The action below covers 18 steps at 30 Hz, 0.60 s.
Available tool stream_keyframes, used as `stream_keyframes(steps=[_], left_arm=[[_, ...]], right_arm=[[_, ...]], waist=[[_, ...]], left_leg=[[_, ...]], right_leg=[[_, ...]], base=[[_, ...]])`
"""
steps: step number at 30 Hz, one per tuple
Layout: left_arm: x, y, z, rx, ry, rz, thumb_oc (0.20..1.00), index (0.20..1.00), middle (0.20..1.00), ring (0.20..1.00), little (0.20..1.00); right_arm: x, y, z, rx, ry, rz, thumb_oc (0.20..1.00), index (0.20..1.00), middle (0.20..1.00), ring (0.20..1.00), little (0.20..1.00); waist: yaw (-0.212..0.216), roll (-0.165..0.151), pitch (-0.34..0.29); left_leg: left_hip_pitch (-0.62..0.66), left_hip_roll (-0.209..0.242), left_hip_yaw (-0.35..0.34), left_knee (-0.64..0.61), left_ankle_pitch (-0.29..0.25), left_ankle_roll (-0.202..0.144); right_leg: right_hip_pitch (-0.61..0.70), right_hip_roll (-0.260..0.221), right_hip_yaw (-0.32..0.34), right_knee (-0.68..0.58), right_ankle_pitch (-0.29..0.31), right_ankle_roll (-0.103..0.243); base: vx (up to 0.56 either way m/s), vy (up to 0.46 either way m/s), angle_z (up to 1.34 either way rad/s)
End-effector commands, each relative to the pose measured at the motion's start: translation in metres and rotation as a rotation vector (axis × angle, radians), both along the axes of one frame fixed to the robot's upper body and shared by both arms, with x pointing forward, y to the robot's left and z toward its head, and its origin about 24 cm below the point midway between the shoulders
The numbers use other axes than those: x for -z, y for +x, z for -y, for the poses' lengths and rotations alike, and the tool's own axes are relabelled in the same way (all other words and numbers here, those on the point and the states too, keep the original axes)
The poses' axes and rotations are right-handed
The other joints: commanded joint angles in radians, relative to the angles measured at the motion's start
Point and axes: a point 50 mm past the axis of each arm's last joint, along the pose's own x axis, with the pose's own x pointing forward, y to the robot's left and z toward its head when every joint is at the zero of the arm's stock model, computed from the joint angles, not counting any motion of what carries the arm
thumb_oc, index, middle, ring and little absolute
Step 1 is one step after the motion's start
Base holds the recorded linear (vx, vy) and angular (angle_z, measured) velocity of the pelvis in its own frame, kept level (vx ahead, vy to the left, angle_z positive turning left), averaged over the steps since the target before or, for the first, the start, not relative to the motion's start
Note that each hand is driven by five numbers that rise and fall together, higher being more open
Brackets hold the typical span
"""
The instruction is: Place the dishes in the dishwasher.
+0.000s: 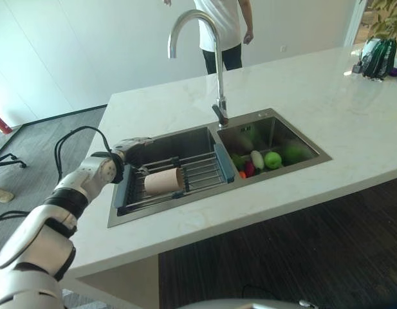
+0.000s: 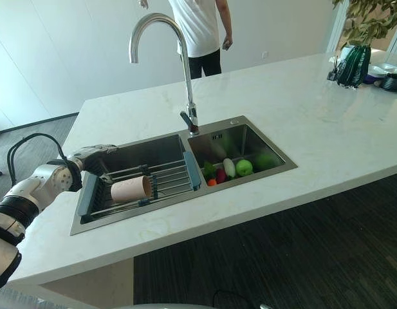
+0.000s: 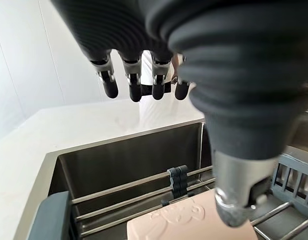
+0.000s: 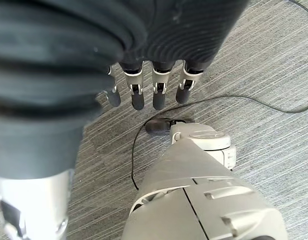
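A beige cup (image 1: 163,182) lies on its side on the wire rack (image 1: 201,168) that spans the left basin of the steel sink (image 1: 185,212). My left hand (image 1: 130,147) hovers over the basin's back left corner, just left of the cup and apart from it. In the left wrist view its fingers (image 3: 135,86) hang straight, its thumb (image 3: 237,190) stands just above the cup (image 3: 188,225), and the hand is open and holds nothing. My right hand (image 4: 138,95) hangs open over the grey carpet.
The right basin holds a green apple (image 1: 273,159), a white vegetable (image 1: 257,159) and other produce. A tall curved faucet (image 1: 217,77) rises behind the sink. A person (image 1: 224,29) stands beyond the white counter (image 1: 327,96). A dark green vase (image 1: 378,58) sits at the far right.
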Motion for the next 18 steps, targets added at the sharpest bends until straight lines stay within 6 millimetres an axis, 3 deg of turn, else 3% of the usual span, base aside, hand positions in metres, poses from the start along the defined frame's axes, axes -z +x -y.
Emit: stream_keyframes(steps=[1,5,18], left_arm=[[-0.033,0.011,-0.021,-0.113,-0.052,0.091,1.000,1.000,1.000,1.000,1.000],[-0.013,0.008,-0.014,-0.132,-0.101,0.042,1.000,1.000,1.000,1.000,1.000],[0.012,0.000,-0.016,-0.178,-0.120,-0.012,1.000,1.000,1.000,1.000,1.000]], right_arm=[[-0.002,0.021,0.000,-0.034,-0.029,0.035,1.000,1.000,1.000,1.000,1.000],[-0.001,0.019,-0.001,-0.047,-0.029,0.017,1.000,1.000,1.000,1.000,1.000],[-0.004,0.023,0.003,-0.047,-0.042,0.032,1.000,1.000,1.000,1.000,1.000]], waist=[[-0.008,-0.025,0.032],[-0.013,-0.029,0.036],[-0.018,-0.032,0.044]], left_leg=[[0.000,0.072,-0.022,0.000,-0.015,-0.028],[0.003,0.077,-0.005,0.000,-0.013,-0.031],[0.008,0.082,0.016,0.000,-0.008,-0.037]], right_leg=[[0.054,-0.068,-0.085,0.000,-0.075,0.072],[0.049,-0.069,-0.084,0.000,-0.073,0.075],[0.045,-0.072,-0.085,0.000,-0.069,0.077]], base=[[0.04,-0.016,-0.02],[0.04,-0.022,-0.08],[0.00,-0.003,-0.04]])
